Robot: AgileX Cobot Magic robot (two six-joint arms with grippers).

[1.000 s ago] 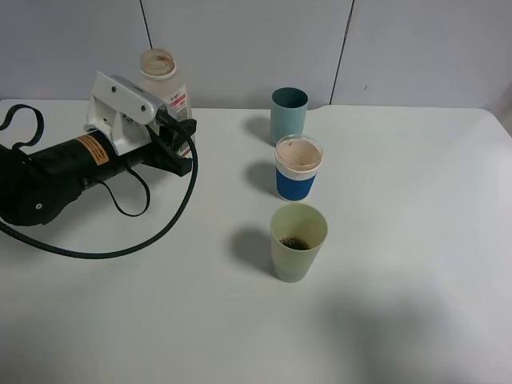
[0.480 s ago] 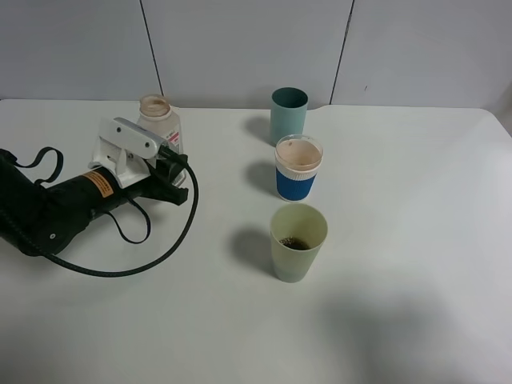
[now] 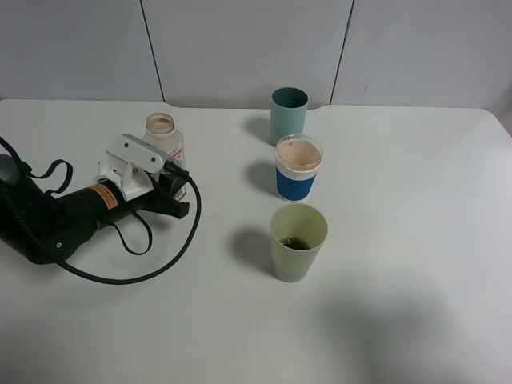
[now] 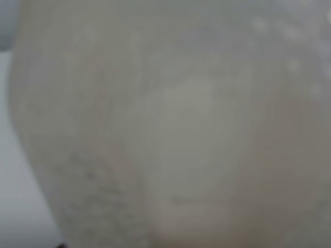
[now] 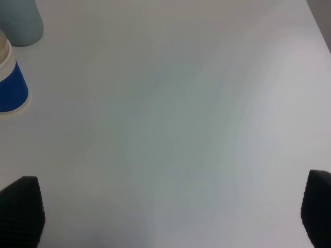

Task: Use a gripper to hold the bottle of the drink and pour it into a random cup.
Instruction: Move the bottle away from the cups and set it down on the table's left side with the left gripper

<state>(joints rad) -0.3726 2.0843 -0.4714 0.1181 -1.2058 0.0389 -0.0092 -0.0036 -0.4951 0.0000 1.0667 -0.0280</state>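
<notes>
The bottle of the drink (image 3: 162, 136) stands upright at the left of the white table, its tan-rimmed mouth open, and looks nearly empty. My left gripper (image 3: 170, 174), white on a black arm with an orange label, is shut on its lower body. The left wrist view is filled by the bottle's blurred translucent wall (image 4: 196, 129). The pale yellowish-green cup (image 3: 298, 244) stands in the middle front with dark liquid at its bottom. My right gripper (image 5: 170, 217) is open and empty over bare table, and only its dark fingertips (image 5: 20, 209) show.
A blue-and-white paper cup (image 3: 298, 170) with tan contents stands behind the green cup, and a teal cup (image 3: 288, 114) stands behind that. Both also show in the right wrist view, the paper cup (image 5: 9, 82) and the teal cup (image 5: 20, 20). A black cable (image 3: 136, 268) loops on the table beside the left arm.
My left gripper has come down and toward the front with the bottle, from raised near the back wall to low at the table. The cups have not moved.
</notes>
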